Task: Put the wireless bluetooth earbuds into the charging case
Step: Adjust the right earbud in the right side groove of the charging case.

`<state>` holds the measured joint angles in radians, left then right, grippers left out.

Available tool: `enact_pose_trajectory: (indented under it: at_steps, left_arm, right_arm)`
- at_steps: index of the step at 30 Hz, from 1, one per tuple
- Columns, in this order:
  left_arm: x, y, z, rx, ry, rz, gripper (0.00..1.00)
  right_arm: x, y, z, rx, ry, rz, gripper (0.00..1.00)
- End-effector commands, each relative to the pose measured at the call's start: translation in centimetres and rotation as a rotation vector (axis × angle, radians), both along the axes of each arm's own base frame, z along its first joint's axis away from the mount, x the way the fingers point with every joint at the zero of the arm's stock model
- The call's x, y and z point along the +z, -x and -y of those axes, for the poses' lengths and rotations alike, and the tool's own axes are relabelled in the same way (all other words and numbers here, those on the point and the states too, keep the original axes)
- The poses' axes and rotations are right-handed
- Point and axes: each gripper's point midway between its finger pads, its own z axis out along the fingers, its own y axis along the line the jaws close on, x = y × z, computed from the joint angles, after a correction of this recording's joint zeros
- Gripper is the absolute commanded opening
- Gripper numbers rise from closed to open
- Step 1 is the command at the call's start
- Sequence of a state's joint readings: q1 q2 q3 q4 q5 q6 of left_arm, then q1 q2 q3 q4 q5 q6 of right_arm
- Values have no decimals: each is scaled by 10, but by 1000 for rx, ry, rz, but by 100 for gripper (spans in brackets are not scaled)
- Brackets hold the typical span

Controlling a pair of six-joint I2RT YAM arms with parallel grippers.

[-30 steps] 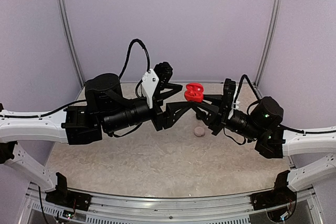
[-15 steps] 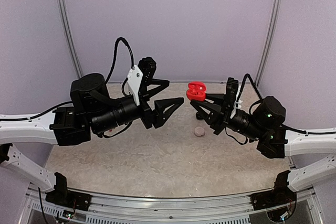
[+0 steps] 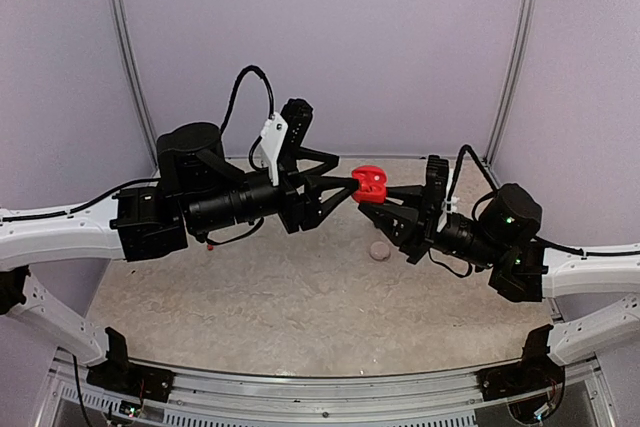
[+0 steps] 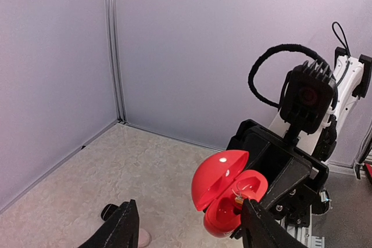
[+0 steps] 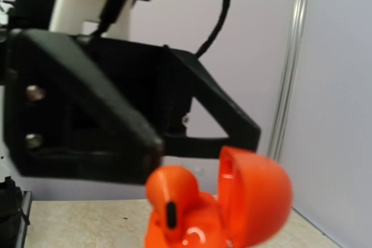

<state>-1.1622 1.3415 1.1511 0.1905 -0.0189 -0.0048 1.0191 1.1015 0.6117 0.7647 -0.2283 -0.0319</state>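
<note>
Firmly, the right pincer [image 3: 380,199] grips a glossy red clamshell case [image 3: 370,180]; left pincer [image 4: 189,225] gapes empty.

red clamshell charging case [image 4: 218,181]: no lettering or logo legible.
black finned module on the right wrist [image 4: 306,94]: faint reddish round mark, too dim to read.
pale lilac walls [image 3: 320,37]: no signs.
beige speckled worktop [image 3: 300,297]: no print.

We see a pale beige desk [image 3: 250,297] enclosed by plain lilac walls [image 3: 330,47]. Two slim metal posts [image 3: 127,57] rise at its back corners, one on each side, and a ribbed aluminium rail [image 3: 320,389] runs along the near edge. Faint cloudy veining marks the desk.
</note>
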Motion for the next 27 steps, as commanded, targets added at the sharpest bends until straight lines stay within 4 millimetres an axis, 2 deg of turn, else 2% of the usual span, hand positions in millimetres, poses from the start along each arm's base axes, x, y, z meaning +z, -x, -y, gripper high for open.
enact_pose_trajectory:
  at_steps: [1, 5, 11, 17, 25, 27]
  left_arm:
    - [10, 5, 3, -56, 25, -7, 57]
    - [8, 10, 6, -98, 22, -2, 54]
    - [6, 16, 7, -129, 22, 3, 57]
    - [3, 13, 9, -125, 11, 2, 49]
    - [2, 11, 13, -129, 3, 0, 49]
    - [2, 12, 14, -131, 2, 0, 45]
  right_arm:
    - [10, 7, -2, 34, -18, 15, 1]
    - [10, 7, -2, 34, -18, 12, 1]
    - [10, 7, -2, 39, -17, 8, 1]
    - [11, 8, -2, 45, -21, 9, 1]
    - [13, 10, -2, 51, -21, 11, 2]
    - [13, 9, -2, 51, -20, 11, 1]
